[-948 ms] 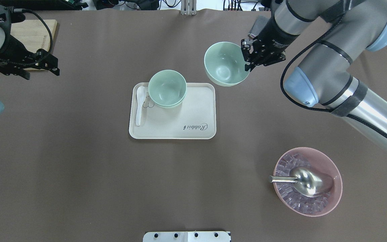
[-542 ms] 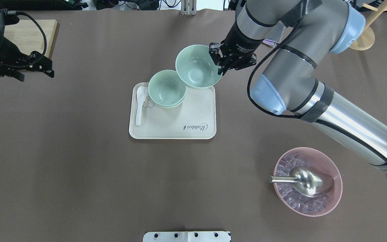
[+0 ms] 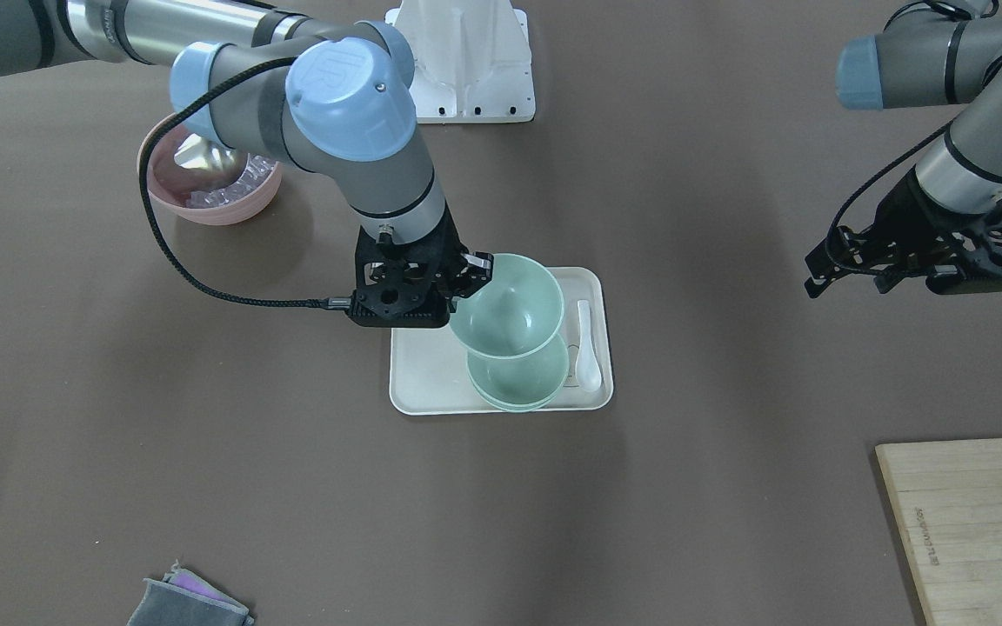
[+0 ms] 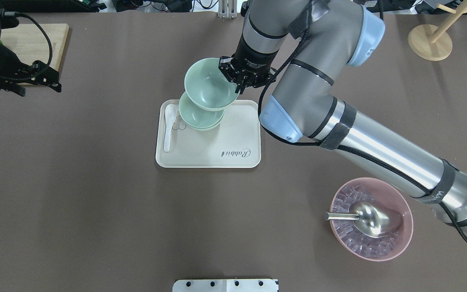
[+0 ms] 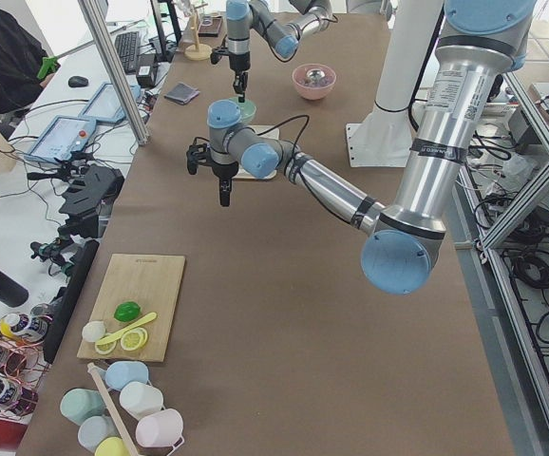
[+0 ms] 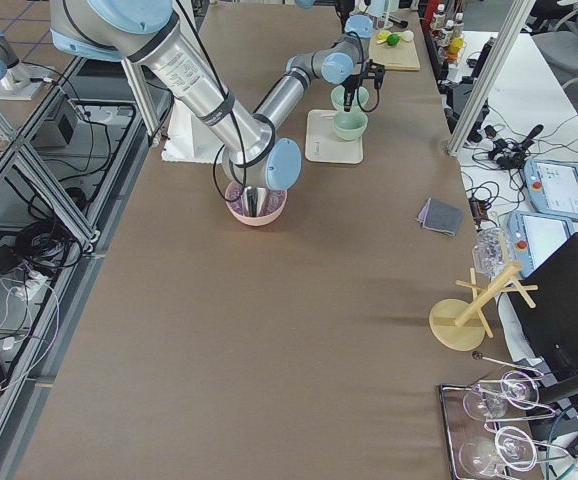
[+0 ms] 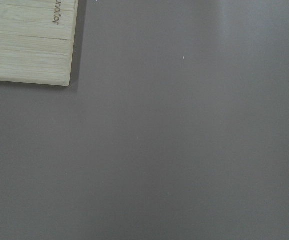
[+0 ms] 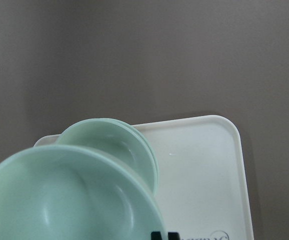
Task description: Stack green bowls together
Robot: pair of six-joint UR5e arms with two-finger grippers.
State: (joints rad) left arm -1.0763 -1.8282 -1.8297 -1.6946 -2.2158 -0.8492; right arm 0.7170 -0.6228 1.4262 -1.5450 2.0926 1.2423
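Two pale green bowls (image 4: 201, 118) sit nested at the tray's far left corner; they also show in the front view (image 3: 520, 381) and the right wrist view (image 8: 115, 139). My right gripper (image 4: 237, 83) is shut on the rim of a third green bowl (image 4: 206, 83). It holds this bowl upright in the air, overlapping the nested pair from above and slightly toward the far side. The held bowl also shows in the front view (image 3: 510, 304) and fills the lower left of the right wrist view (image 8: 59, 200). My left gripper (image 4: 41, 90) hangs open and empty far to the left.
The bowls stand on a white tray (image 4: 217, 150) that also holds a white spoon (image 4: 169, 126). A pink bowl (image 4: 404, 237) with a metal scoop and ice stands at the near right. A wooden cutting board (image 4: 31, 40) lies at the far left.
My right gripper has carried the green bowl leftward from beyond the tray's right corner to above the nested pair. My left arm has drifted slightly left.
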